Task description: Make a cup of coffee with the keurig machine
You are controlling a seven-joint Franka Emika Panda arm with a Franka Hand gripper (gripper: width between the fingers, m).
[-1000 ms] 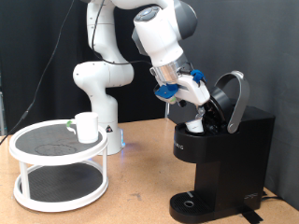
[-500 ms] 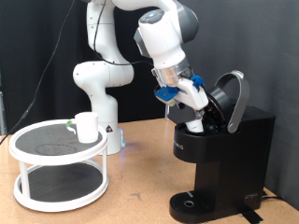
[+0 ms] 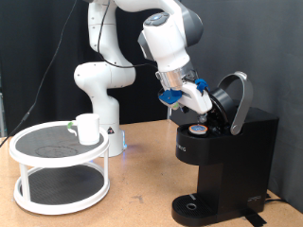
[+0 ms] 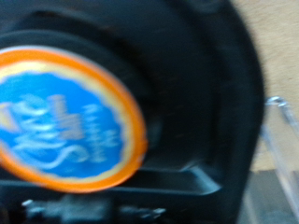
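The black keurig machine (image 3: pixel 232 156) stands at the exterior view's right with its lid (image 3: pixel 235 97) swung up. A pod (image 3: pixel 198 130) with an orange rim and blue top sits in the machine's open chamber; it fills the wrist view (image 4: pixel 65 117). My gripper (image 3: pixel 208 106) hangs just above the pod, in front of the raised lid, and holds nothing. No shut fingers show over the pod in the wrist view. The white cup (image 3: pixel 87 128) stands on a round stand at the exterior view's left, far from the gripper.
The white two-tier round stand (image 3: pixel 59 156) with dark mesh shelves takes up the left of the wooden table. The arm's white base (image 3: pixel 99 95) rises behind it. The machine's round drip base (image 3: pixel 194 206) is at the bottom.
The gripper has moved down a little toward the chamber. The pod, sticking up in view under the fingers before, now lies uncovered in the chamber.
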